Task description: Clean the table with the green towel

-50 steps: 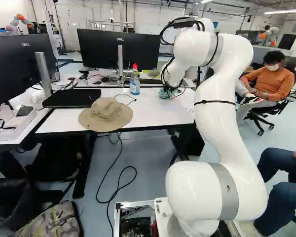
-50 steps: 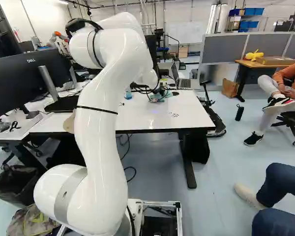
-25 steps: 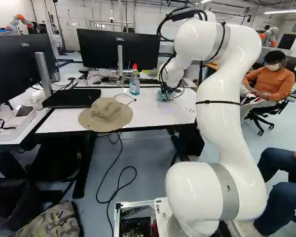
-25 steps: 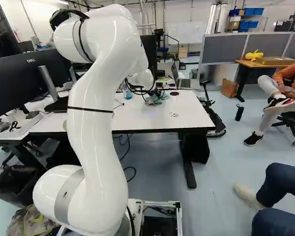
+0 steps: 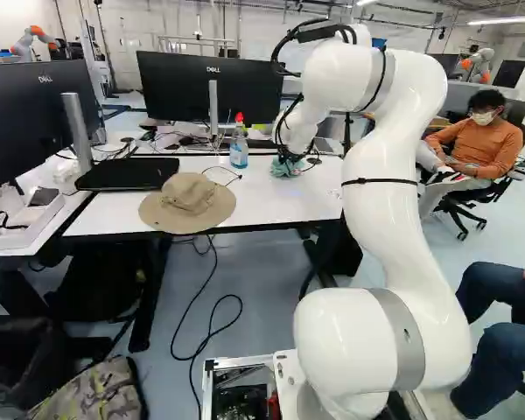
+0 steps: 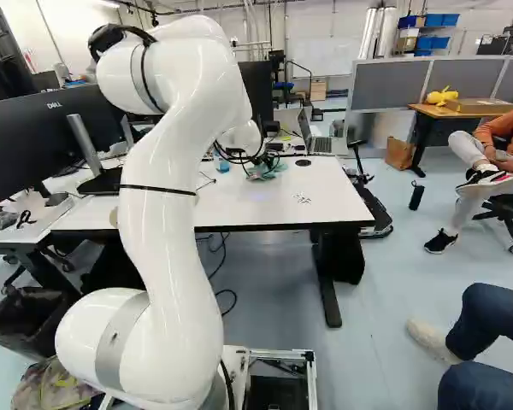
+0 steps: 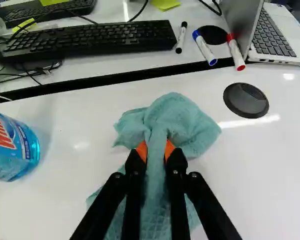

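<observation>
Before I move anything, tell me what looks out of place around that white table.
The tan bucket hat sits on the white table to be cleaned, its brim at the front edge: an odd spot for it. A black cable trails in loose loops on the floor, untidy. I see no spill.

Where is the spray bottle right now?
In the left base view, the spray bottle stands on the table, left of the green towel and beyond the sun hat.

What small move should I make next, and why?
Probably wipe toward the base, over the small dark marks on the white table: the gripper is shut on the towel, which lies on the tabletop beyond those marks.
</observation>
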Controlling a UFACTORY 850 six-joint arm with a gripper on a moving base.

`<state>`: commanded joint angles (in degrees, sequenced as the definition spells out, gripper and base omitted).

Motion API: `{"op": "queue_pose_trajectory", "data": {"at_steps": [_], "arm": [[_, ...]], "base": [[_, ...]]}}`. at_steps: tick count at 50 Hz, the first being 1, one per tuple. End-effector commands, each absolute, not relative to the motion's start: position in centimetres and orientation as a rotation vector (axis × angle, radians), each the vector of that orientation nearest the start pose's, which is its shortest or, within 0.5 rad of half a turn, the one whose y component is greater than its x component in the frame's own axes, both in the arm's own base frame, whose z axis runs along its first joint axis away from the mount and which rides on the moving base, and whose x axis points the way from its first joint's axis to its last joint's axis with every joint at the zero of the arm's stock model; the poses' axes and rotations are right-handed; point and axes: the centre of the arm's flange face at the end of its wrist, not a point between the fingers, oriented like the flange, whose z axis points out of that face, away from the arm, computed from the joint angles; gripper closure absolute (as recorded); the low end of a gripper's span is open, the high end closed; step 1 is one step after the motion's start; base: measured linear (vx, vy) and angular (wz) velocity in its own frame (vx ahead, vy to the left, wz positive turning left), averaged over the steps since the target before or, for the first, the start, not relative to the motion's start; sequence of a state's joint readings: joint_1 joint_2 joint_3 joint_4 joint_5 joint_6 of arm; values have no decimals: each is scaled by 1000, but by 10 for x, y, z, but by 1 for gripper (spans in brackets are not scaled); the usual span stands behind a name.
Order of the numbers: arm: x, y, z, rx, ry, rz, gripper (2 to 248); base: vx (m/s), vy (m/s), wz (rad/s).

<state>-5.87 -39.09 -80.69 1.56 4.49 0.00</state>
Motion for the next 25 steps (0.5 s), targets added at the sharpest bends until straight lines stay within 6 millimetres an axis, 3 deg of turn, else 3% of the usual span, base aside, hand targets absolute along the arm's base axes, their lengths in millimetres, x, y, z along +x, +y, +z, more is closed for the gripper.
{"op": "queue_pose_trajectory", "data": {"at_steps": [13,25], "arm": [[723,-82,382,-2904,205,-1275,193],[727,-101,381,-2907,242,-1288,193]], "base": [[0,0,0],[0,0,0]]}}
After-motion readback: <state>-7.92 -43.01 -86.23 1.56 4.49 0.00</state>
